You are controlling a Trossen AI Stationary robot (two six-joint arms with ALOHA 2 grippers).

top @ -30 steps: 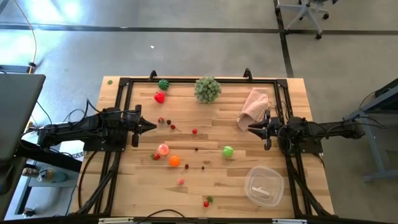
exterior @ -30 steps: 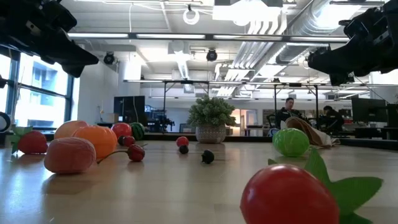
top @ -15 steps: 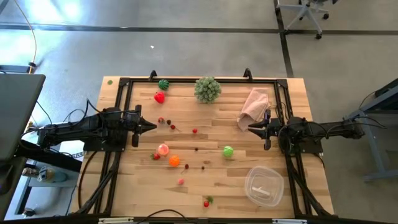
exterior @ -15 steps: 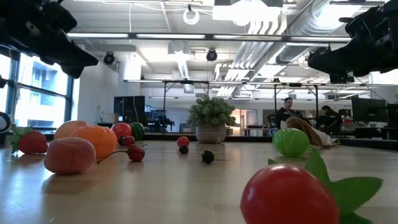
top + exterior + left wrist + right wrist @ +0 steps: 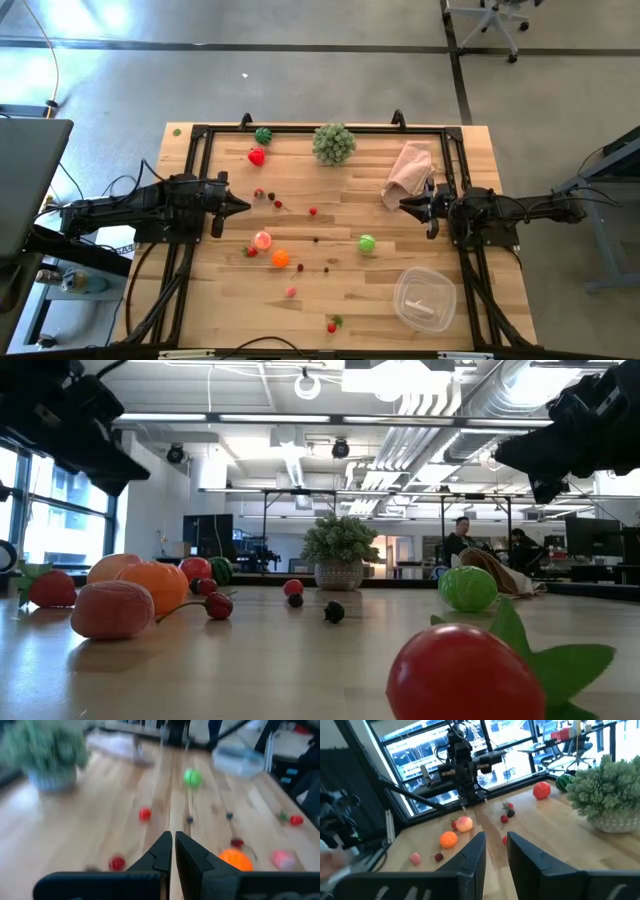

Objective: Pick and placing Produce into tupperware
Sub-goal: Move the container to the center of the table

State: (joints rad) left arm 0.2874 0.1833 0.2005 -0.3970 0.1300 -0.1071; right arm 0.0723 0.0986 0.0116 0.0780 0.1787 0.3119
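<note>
I have both arms parked at the sides of the table (image 5: 440,340) in the high view. The left end effector (image 5: 244,205) sits at centre-left with its fingers pressed together and holding nothing; my left wrist view shows the two dark fingers touching over bare wood. The right end effector (image 5: 404,207) sits at centre-right, just below the pink cloth (image 5: 408,168), its fingers a narrow gap apart and empty.

Over the last second almost nothing has changed from above: both arms are where they were and no piece has shifted. The low view does show the left arm's dark bulk at the upper left sitting slightly differently, and the left wrist view is smeared, so I judge the left arm is just starting to move. That means the task is still at its very beginning.

The produce lies scattered across the middle of the table: a red piece (image 5: 257,156) and a dark green one (image 5: 263,135) at upper left, a pink one (image 5: 262,240) and an orange one (image 5: 280,258) left of centre, a bright green one (image 5: 367,243) right of centre. The clear tub (image 5: 424,298) stands at lower right, well apart from all of them, with no produce in it. The leafy ball (image 5: 333,143) stays out of the job.
</note>
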